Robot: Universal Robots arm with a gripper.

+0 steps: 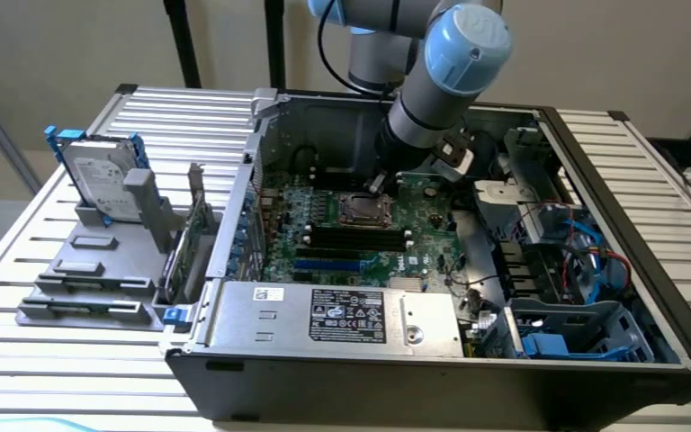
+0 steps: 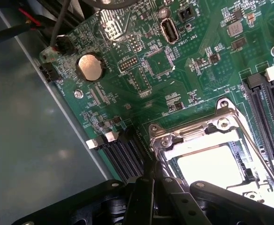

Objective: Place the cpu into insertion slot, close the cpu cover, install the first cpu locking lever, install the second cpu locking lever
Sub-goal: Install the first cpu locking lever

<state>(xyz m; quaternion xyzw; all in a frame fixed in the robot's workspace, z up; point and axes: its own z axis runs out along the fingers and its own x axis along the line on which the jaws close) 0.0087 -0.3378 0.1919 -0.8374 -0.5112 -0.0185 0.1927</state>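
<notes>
Green mobo [image 2: 174, 70]; gripper [image 2: 151, 180] nr cpu cover [image 2: 191, 133]

The arm [image 1: 435, 103] is seen angled down from above the rear edge of the case [image 1: 442, 396], with the blue-capped wrist joint [image 1: 468, 40] uppermost; the black gripper [image 1: 378, 184] is held low inside, pointing downwards.

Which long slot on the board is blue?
The long narrow blue slot nearest the grey labelled power-supply box; the long black slots lie beside the square silvery socket.
</notes>
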